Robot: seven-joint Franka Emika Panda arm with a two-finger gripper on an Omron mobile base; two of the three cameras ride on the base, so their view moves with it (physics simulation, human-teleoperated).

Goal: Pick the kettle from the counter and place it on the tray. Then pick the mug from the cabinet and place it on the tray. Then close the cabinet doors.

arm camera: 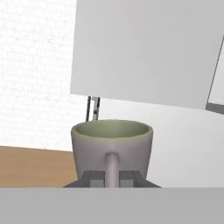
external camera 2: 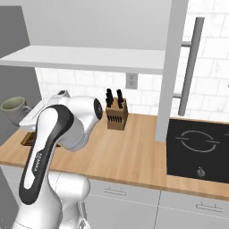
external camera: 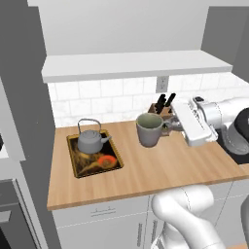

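Right now your gripper (arm camera: 112, 177) is clamped tight on the handle of the mug (external camera: 150, 129), which hangs upright over the counter (external camera: 160, 170), clear of it. Carry it level toward nine o'clock. Farther that way the kettle (external camera: 91, 140) fills the back of the tray (external camera: 73, 160). Aim for the bare front, at about five o'clock from the kettle, and lower gently.
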